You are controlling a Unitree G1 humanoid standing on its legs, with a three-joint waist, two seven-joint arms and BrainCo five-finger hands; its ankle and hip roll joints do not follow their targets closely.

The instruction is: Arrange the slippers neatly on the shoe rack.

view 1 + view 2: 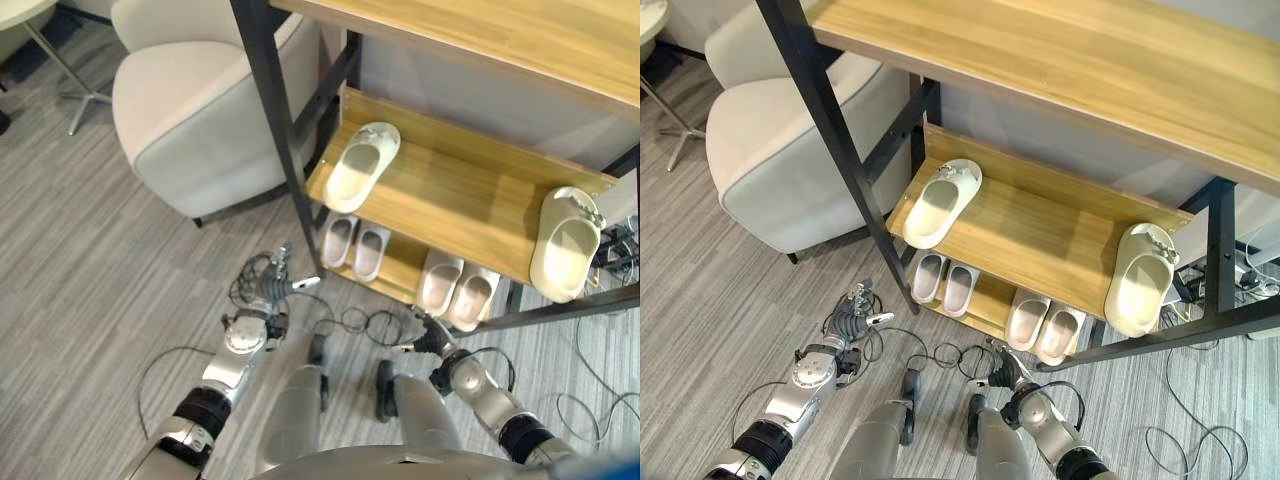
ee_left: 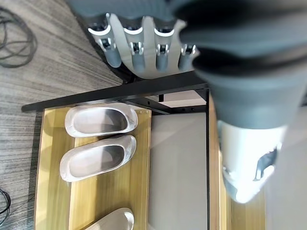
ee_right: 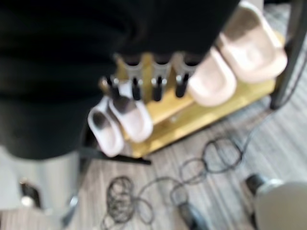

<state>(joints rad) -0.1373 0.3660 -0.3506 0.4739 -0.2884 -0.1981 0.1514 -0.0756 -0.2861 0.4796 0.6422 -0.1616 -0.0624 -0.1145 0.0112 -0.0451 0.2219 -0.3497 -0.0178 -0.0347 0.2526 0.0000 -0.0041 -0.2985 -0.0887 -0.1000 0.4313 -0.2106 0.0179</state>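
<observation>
Left hand (image 1: 273,285) low before the shoe rack (image 1: 470,205), fingers loosely straight, empty | right hand (image 1: 432,338) likewise relaxed, empty | two cream slippers (image 1: 362,165) well apart on middle shelf | two pale pairs (image 1: 354,245) on bottom shelf | armchair (image 1: 195,110) beside rack

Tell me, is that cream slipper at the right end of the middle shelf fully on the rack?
Not fully. The right cream slipper rests on the middle shelf, but its near end juts out past the shelf's front edge.
</observation>
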